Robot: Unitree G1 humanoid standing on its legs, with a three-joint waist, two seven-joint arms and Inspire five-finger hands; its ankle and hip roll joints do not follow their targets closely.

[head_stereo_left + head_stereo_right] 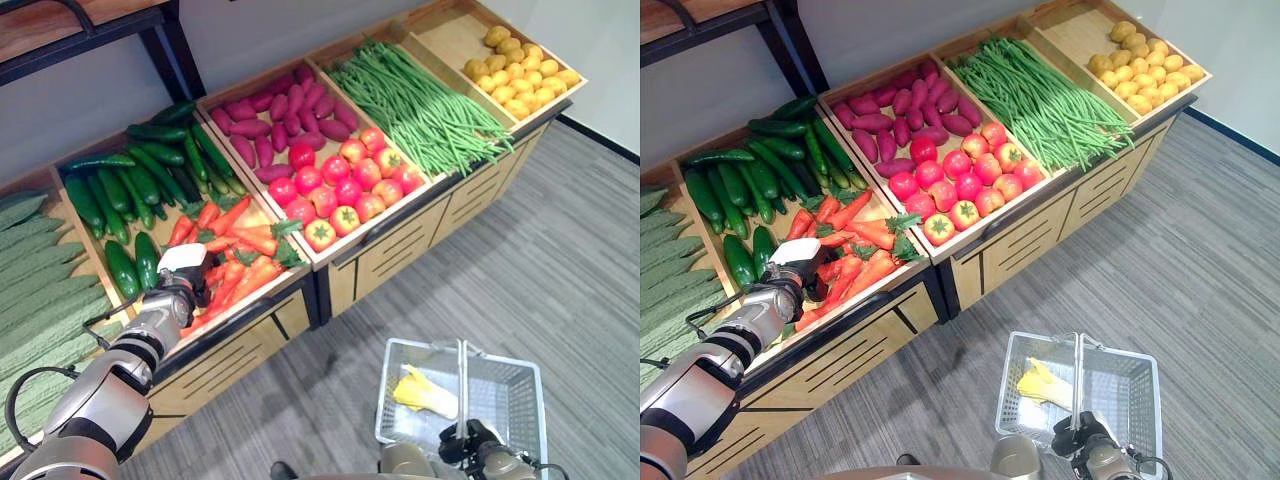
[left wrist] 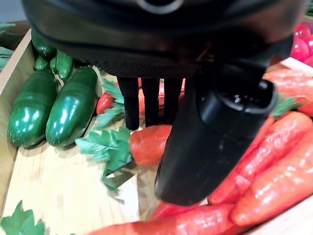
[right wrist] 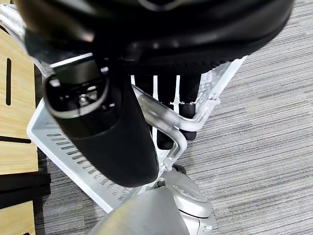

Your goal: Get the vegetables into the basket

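My left hand [image 1: 178, 290] hovers over the carrot pile [image 1: 240, 265] in the wooden display bin. The left wrist view shows its fingers [image 2: 149, 103] straight, pointing down at an orange carrot [image 2: 149, 144], with the thumb [image 2: 210, 132] apart from them and nothing held. Down at the lower right, my right hand [image 1: 480, 445] has its fingers [image 3: 188, 107] curled round the metal handle [image 3: 166, 125] of a light grey plastic basket [image 1: 500, 400]. The basket hangs above the grey floor. A yellow vegetable [image 1: 425, 392] lies inside it.
Dark green cucumbers [image 1: 130, 190] lie beside the carrots, with ridged green gourds [image 1: 40, 290] further left. To the right, the bins hold purple-red sweet potatoes [image 1: 280, 115], tomatoes [image 1: 345, 185], green beans [image 1: 420, 110] and yellow potatoes [image 1: 515, 70]. A wooden rim [image 1: 250, 315] fronts the carrot bin.
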